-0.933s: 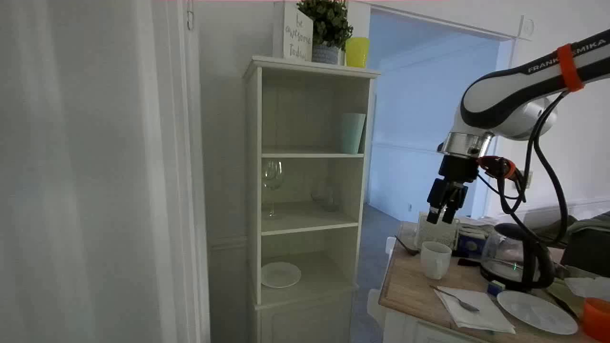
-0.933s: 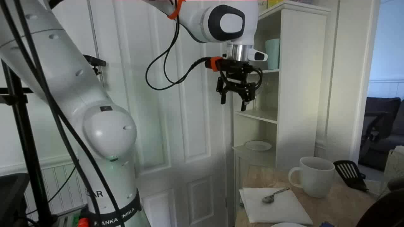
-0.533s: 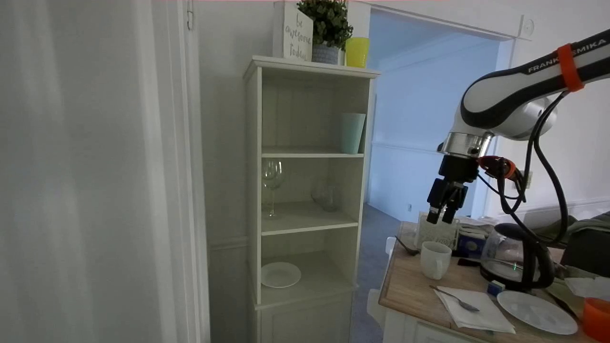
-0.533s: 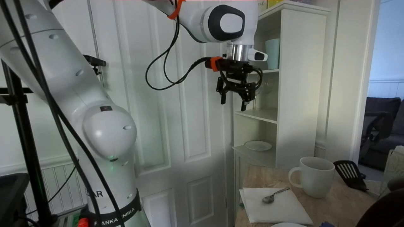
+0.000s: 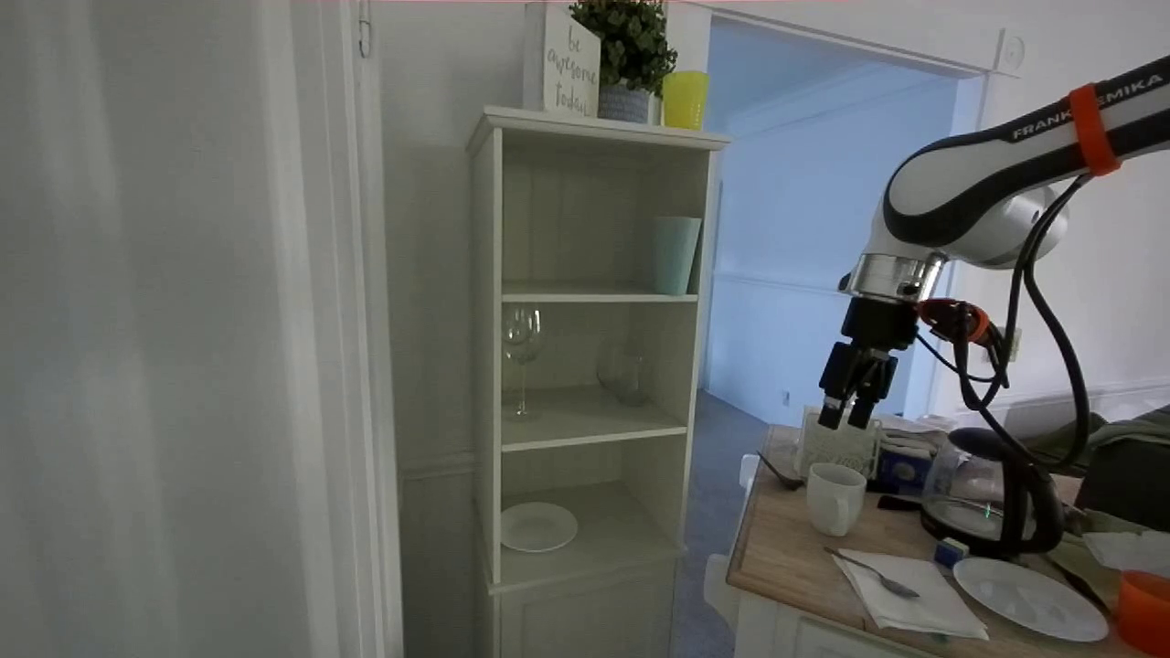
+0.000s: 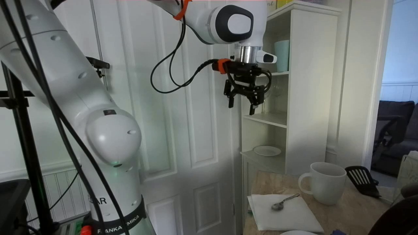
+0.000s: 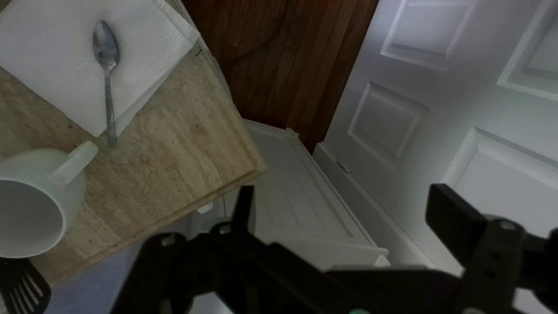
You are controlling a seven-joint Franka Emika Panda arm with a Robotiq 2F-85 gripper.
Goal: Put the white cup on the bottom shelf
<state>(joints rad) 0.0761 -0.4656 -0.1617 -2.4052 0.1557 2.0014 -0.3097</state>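
we hold the hand (image 6: 241, 109) spread and empty, the white cup (image 6: 327, 184) lower on the desk (image 6: 359, 212) and probably off to one side.

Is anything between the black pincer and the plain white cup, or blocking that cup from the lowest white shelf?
Nothing visible stands between the pincer and the cup. On the lowest shelf sits a round white plate, and the unit's tall white side panel may block a straight path there.
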